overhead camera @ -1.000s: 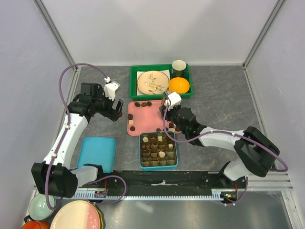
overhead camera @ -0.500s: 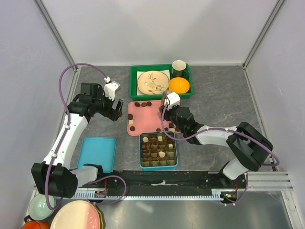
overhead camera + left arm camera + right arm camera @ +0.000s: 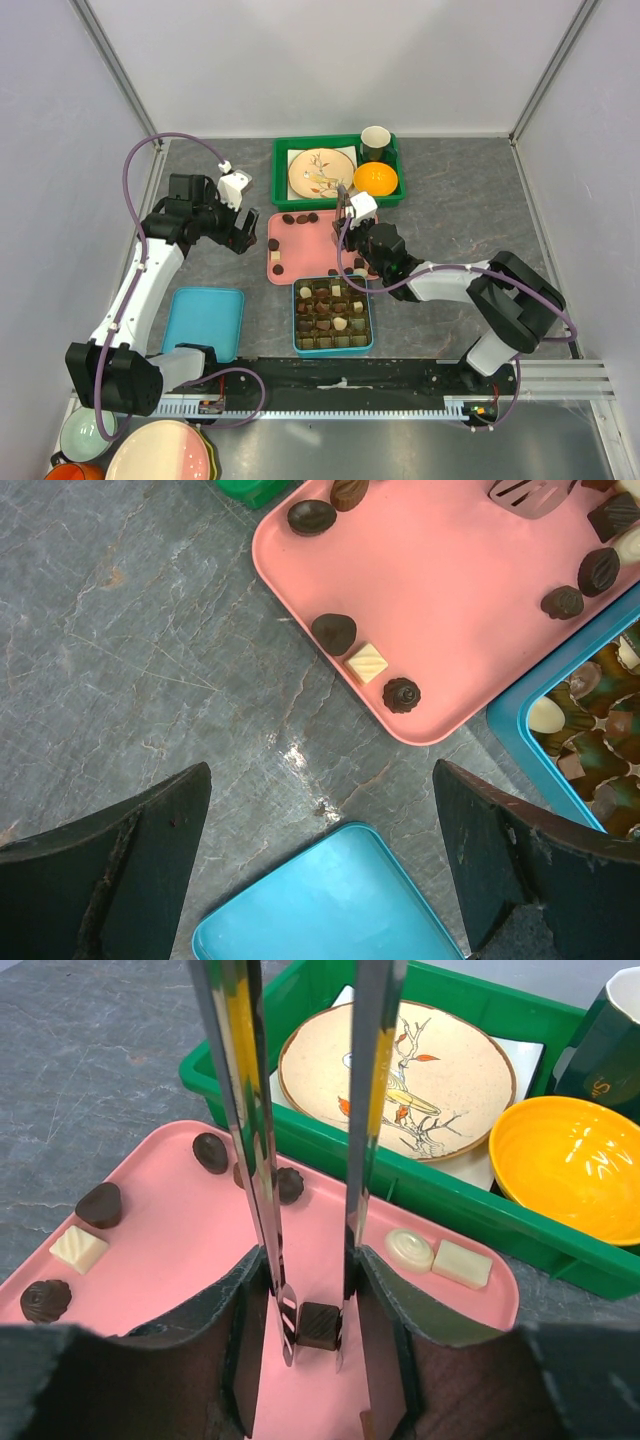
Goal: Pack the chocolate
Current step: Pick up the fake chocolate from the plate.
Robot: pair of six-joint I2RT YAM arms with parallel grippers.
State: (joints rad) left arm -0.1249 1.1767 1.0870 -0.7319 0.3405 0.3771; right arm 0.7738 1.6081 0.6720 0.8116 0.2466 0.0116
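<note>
**Task item.** The chocolate [image 3: 100,1204] is in two places. Most pieces, dark, lighter brown and cream, sit in the compartments of a blue divided box [image 3: 334,350]. The rest lie loose on a pink tray [image 3: 180,1250] just beyond the box's far edge. One square dark piece [image 3: 320,1325] rests on the far right part of the tray, with a round and an oblong cream piece to its right.

**Right arm.** The right gripper [image 3: 315,1295] is clamped on the two arms of metal tongs [image 3: 245,1110]. The tong tips stand on either side of the square dark piece, close against it. Whether the piece is off the tray surface cannot be told.

**Left arm.** The left gripper [image 3: 322,770] is spread wide and holds nothing. It hangs over the grey table [image 3: 120,610], off the tray's near left corner.

**Surroundings.**
- A blue lid [image 3: 330,910] lies flat on the table, left of the box and apart from it.
- A green bin [image 3: 450,1205] stands at the tray's far edge. It holds a decorated plate [image 3: 400,1065], an orange bowl [image 3: 575,1165] and a dark green cup [image 3: 610,1040].
</note>
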